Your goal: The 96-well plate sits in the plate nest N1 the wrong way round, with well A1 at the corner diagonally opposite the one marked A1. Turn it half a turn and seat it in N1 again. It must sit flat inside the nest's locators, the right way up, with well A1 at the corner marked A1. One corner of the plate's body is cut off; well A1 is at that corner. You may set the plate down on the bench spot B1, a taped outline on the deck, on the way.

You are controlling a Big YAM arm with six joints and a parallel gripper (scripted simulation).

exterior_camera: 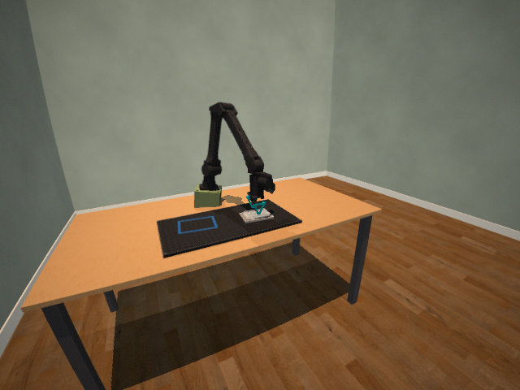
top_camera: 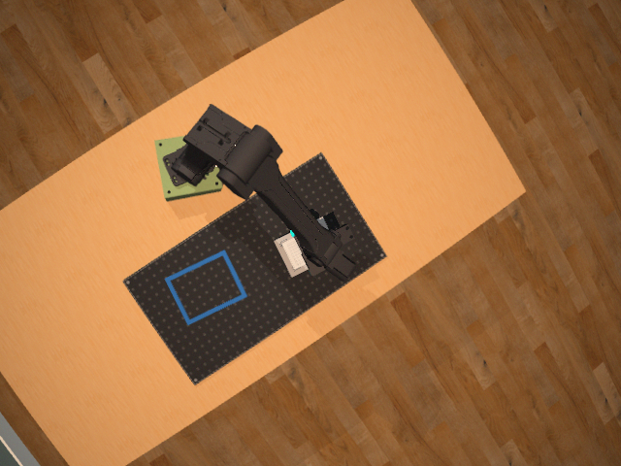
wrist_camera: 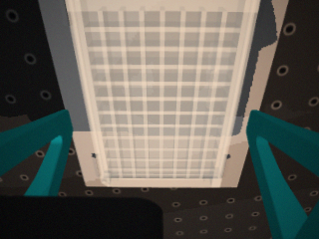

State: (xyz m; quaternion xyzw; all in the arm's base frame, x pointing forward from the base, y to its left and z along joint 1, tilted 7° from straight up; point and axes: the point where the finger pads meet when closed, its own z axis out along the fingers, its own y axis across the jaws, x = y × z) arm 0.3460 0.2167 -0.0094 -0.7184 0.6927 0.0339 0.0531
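Top view: I see the arm (top_camera: 280, 190) reaching over the black mat (top_camera: 260, 320) on the worktop (top_camera: 401, 100), the white plate (top_camera: 292, 256) partly under it, the blue outline (top_camera: 205, 286) apart. Exterior view: the gripper (exterior_camera: 256, 205) hangs just above the plate (exterior_camera: 257, 216). Wrist view: teal fingers spread wide either side of the plate (wrist_camera: 159, 100), gripping nothing.

Single dark arm (exterior_camera: 235, 130) folded into an inverted V: the rear link rises near vertical from its base, the forward link slopes down to the wrist. The gripper (exterior_camera: 256, 205) points downward, its two teal fingers spread fully apart and nothing held between them.
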